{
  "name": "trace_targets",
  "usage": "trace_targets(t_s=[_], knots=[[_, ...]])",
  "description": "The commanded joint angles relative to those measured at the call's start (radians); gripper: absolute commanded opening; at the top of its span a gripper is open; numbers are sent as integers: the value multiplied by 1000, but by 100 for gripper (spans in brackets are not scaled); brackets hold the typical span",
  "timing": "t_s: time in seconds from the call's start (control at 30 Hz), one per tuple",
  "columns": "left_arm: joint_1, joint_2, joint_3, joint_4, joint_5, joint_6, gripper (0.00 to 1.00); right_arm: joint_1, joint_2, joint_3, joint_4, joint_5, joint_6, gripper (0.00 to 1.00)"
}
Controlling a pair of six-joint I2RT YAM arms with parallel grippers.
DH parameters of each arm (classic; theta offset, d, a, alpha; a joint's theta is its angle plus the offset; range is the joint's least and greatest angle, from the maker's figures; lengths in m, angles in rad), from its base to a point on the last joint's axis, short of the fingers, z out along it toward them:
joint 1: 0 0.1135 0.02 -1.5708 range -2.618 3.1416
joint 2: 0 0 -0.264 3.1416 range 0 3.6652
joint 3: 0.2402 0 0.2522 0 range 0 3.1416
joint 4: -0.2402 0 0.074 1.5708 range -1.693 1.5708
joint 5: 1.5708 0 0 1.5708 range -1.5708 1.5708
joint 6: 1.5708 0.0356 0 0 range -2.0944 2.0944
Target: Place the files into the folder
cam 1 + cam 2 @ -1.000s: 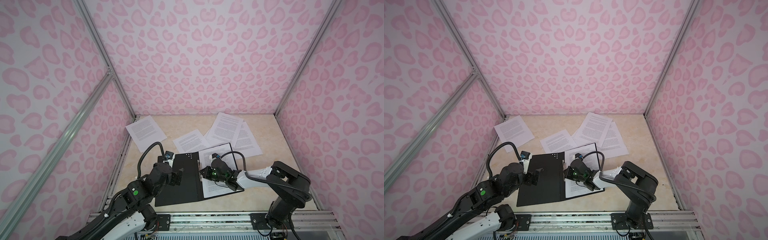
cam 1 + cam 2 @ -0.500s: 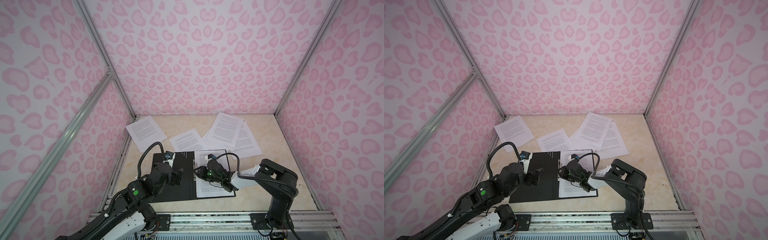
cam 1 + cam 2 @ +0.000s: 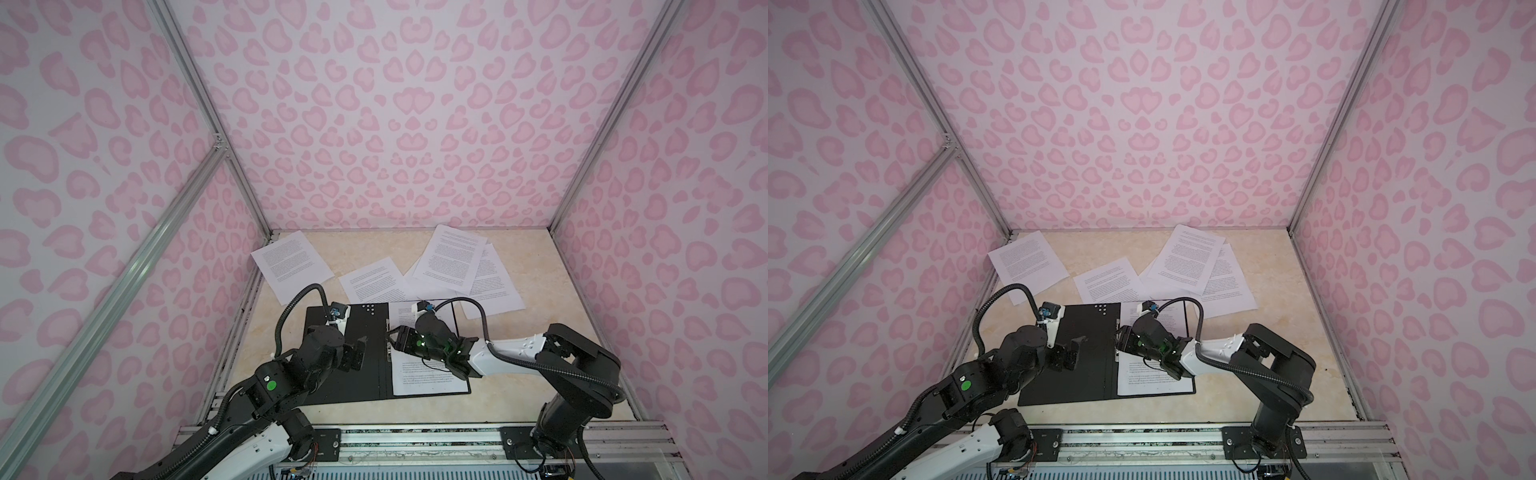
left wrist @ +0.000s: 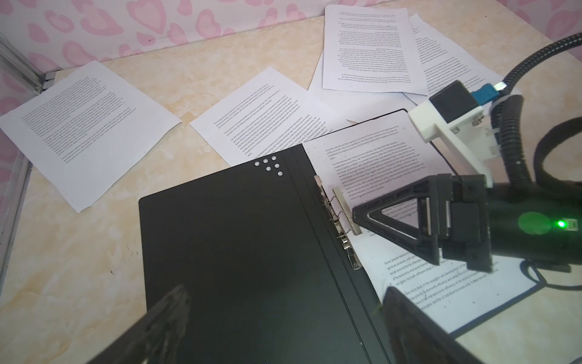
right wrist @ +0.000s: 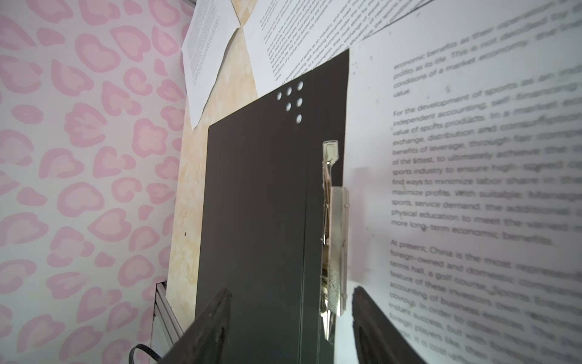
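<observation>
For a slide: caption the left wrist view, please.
Right gripper, open, at the metal clip of the open black folder holding a printed sheet.

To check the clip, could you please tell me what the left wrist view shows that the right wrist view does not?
Only the left wrist view: the right end effector side-on at the metal clip, plus the overlapping sheets. Only the right wrist view: its jaws open, straddling the clip. Both: the open black folder and the sheet lying in it.

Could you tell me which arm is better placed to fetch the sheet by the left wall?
Left: the left gripper, jaws open, hovers over the folder nearer that sheet; the right gripper straddles the metal clip.
</observation>
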Motion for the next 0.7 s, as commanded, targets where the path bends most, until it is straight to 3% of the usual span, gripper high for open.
trace_targets(t_s=[0.0, 0.17, 0.37, 0.5, 0.67], knots=[[1, 1, -1, 1, 2, -3, 97, -8, -48, -8, -90, 62, -89, 66], [1, 4, -2, 7, 22, -4, 97, -108, -167, 6, -292, 70, -262, 77], [2, 50, 24, 11, 120, -1, 97, -429, -290, -33, -446, 47, -420, 81], [1, 136, 64, 20, 214, -32, 97, -658, -250, -10, -427, -7, -469, 91], [1, 272, 84, 93, 429, -130, 97, -816, -75, 154, -435, -134, -501, 95]])
